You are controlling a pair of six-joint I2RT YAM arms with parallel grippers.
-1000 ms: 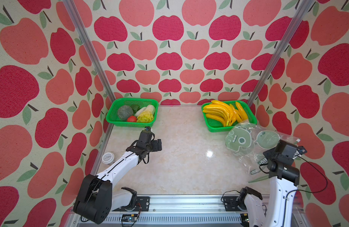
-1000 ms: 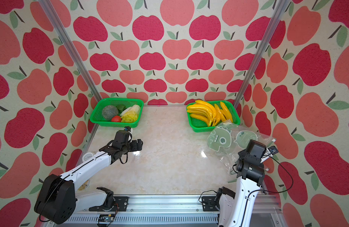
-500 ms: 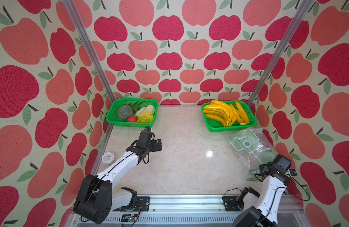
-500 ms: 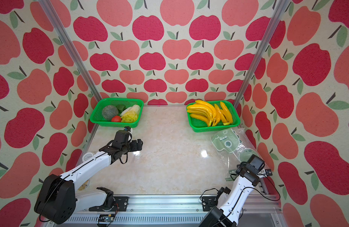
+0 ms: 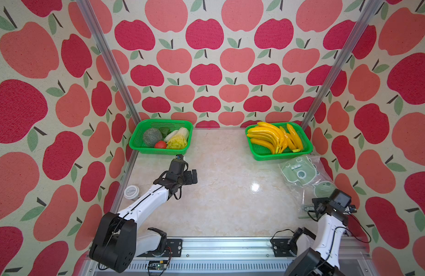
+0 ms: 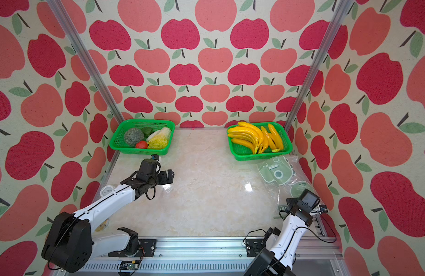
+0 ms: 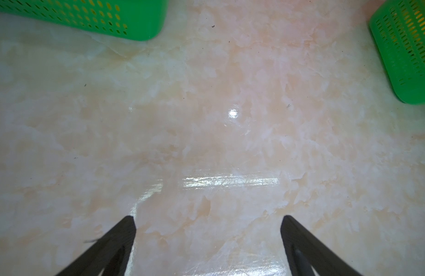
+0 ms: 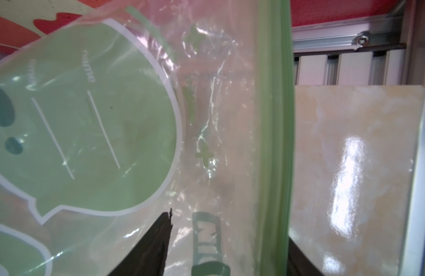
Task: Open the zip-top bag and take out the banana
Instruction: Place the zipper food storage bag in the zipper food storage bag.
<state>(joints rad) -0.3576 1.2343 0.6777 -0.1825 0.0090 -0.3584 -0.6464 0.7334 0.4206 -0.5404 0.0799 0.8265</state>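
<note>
Right tool (image 8: 229,227) sits low at the near right corner of the table (image 5: 230,210). Its two dark fingers (image 8: 156,243) stand apart and grip nothing. The bag (image 8: 99,119) spreads in front of the wrist camera, and its green zip strip (image 8: 276,143) runs close by one finger. Whether the plastic lies over or under the fingers cannot be told.

In both top views the bag (image 5: 300,172) (image 6: 278,173) lies crumpled on the table along the right wall. It is clear with pale green cartoon prints, and it reaches from the right tool back to just beside the far right basket (image 5: 278,156).

On the left side, a small white cup (image 5: 132,192) stands just inside the table edge, beside the left arm. Farther in, the left tool (image 7: 208,217) hovers above bare table with its fingers wide apart and nothing between them.

At the far left corner a green basket (image 5: 158,151) holds a broccoli (image 5: 152,136), a tomato (image 5: 160,144) and a cabbage (image 5: 178,138). At the far right corner the bananas (image 5: 266,136) lie piled in the right basket, well apart from both tools.
</note>
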